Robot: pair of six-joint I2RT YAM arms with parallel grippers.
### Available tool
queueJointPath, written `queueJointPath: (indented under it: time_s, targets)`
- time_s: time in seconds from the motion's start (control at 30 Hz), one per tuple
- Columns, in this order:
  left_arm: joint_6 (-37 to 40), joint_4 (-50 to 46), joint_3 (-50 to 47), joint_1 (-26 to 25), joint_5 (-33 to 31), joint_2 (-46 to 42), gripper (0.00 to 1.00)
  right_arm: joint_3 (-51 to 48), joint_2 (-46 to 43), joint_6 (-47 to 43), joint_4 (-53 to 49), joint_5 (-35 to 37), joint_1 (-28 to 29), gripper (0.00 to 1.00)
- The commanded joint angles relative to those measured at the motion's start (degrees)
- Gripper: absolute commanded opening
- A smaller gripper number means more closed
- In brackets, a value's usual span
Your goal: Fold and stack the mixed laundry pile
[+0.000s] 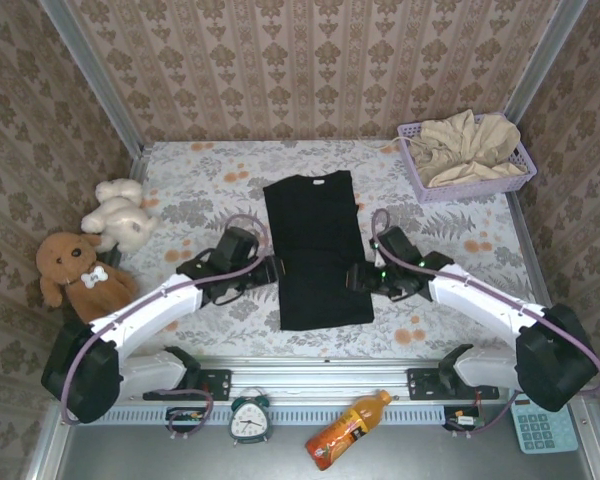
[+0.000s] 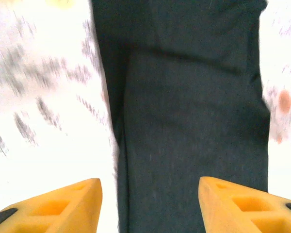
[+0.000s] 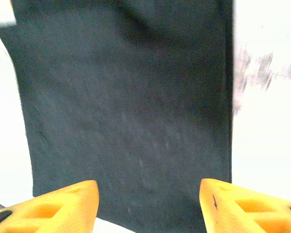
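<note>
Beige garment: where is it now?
The beige garment sits bunched in the basket at the far right corner of the table in the top view, apart from the T-shirt at centre.

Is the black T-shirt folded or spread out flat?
Partly folded: the black T-shirt lies as a narrow rectangle, no sleeves sticking out.

The black T-shirt [image 1: 315,250] lies flat, folded lengthwise into a long narrow rectangle, directly between the jaws of the left gripper [image 1: 272,270] and those of the right gripper [image 1: 358,277], with each side edge just beside one pair. The beige-cream garment [image 1: 470,145] lies crumpled in the lavender basket [image 1: 467,190], well apart from both jaw pairs, beyond and right of the right pair.
</note>
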Motion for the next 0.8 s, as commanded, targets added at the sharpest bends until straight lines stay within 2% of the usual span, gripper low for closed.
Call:
queueJointPath:
  time_s: [0.0,0.2,0.4,0.53,0.63,0.77]
  targets:
    - [7.1,4.8,2.1,2.5,-3.0,3.4,0.58,4.9,3.8,-6.2,-1.2,3.7,-4.6,0.62]
    - [12.4,13.5,4.9,4.4,-4.0,12.7,0.58,12.3,17.0,-11.5,3.5,5.9,-9.6,0.61]
    - [14.1,19.0,5.9,5.9,-1.0,19.8,0.55,16.0,27.3,-10.8,9.6,-1.2,-10.0,0.54]
    - [14.2,22.7,7.1,6.5,2.4,23.6,0.53,16.3,30.6,-9.5,12.3,-4.2,-9.8,0.5]
    - [14.0,24.5,8.5,6.5,4.6,27.1,0.49,16.5,32.1,-8.8,13.4,-4.9,-9.3,0.45]
    - [12.8,25.5,9.6,6.5,7.0,30.1,0.36,16.5,32.8,-8.0,14.2,-5.6,-9.3,0.29]
